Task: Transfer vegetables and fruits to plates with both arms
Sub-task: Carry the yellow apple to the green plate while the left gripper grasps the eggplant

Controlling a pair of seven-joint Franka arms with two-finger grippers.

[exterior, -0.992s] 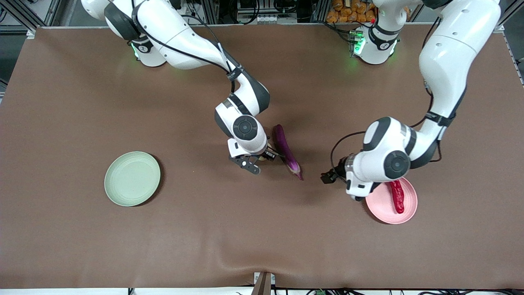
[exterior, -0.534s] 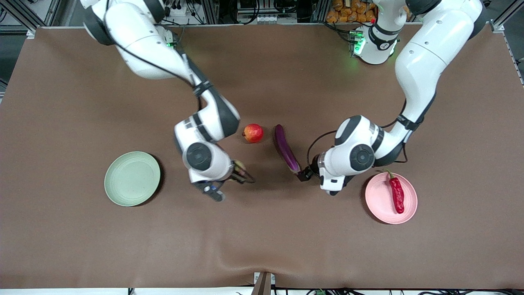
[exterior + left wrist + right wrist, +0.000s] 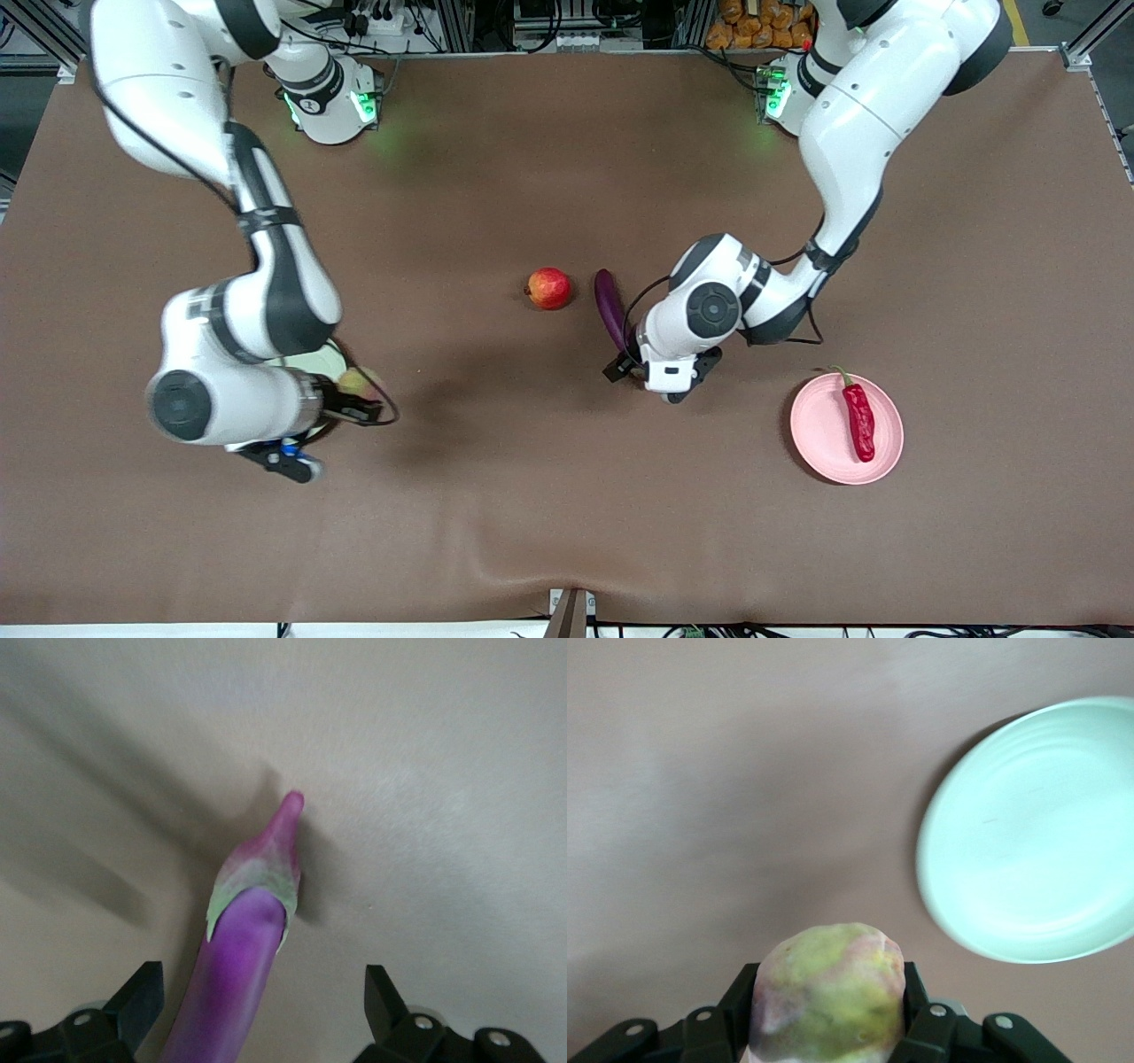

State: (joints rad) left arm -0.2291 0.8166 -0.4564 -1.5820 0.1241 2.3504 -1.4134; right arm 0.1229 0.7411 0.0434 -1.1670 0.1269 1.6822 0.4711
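At the centre of the front view, the eggplant [image 3: 607, 306] lies on the worktop [image 3: 532, 496], its calyx end under the left gripper [image 3: 261, 983]. The left wrist view shows that gripper wide open, one finger on each side of the purple body just below the green cap, gripping nothing yet. The skin looks glossy and likely slippery. The body is long and probably fairly light, so a hold this near the stem may let the other end droop or swing. A grip closer to mid-length would likely carry it more level. It looks firm enough for a moderate squeeze.

Low in the frame at the right arm's end, the right gripper [image 3: 828, 1001] is closed on the yellow-green fruit [image 3: 828, 966]. It hangs over bare worktop just beside the rim of the green plate [image 3: 1028, 833]. The fruit is lumpy and roundish, so it may roll once released. Setting it down low and near the plate's middle seems wiser than dropping it at the edge.

The pomegranate [image 3: 549, 288] sits just beside the eggplant's blunt end, on the side toward the right arm, so a sideways sweep there could knock it. The pink plate [image 3: 824, 434] holds the chili [image 3: 858, 421] along one side, leaving bare room on the rest. The worktop between eggplant and pink plate is open, and the table's edges are well away.
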